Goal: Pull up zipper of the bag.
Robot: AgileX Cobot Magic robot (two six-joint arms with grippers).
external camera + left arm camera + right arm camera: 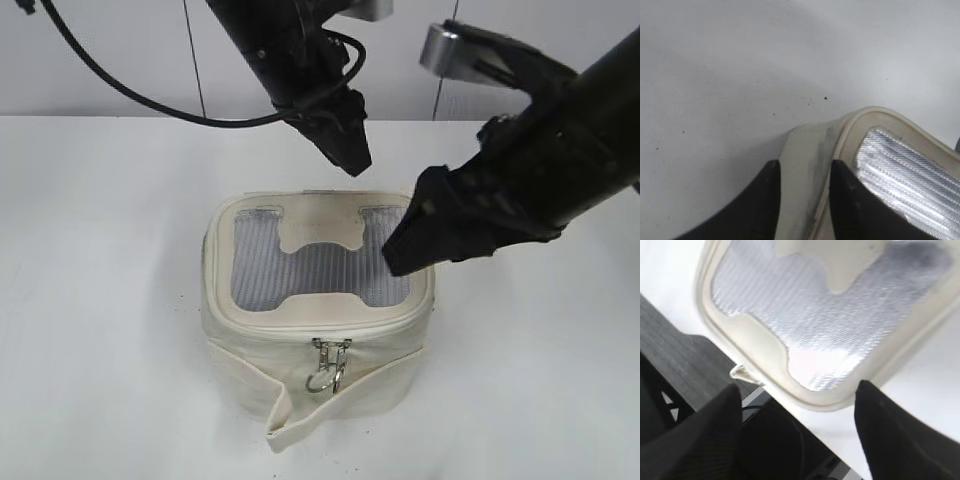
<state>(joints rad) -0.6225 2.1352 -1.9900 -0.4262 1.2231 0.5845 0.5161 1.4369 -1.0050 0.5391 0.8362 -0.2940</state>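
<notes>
The cream-white bag (250, 355) stands upright mid-table, its lid of grey mesh with an H-shaped patch lying flat. The zipper (300, 326) runs round the lid rim; two silver sliders with ring pulls (330, 365) hang together at the front middle. A loose strap flap (300, 415) hangs below them. My left gripper (352, 160) hovers over the bag's back rim, slightly open; in the left wrist view (805, 167) the bag's cream wall (807, 145) shows between its fingers. My right gripper (400, 255) is open and empty over the lid's right edge (797, 390); the lid (805, 320) and a slider (742, 374) lie beyond it.
The bag stands on a white table (90, 300) with a white wall behind. A black cable (120, 85) loops at the upper left. In the right wrist view the table's edge and dark floor (675, 350) show past the bag.
</notes>
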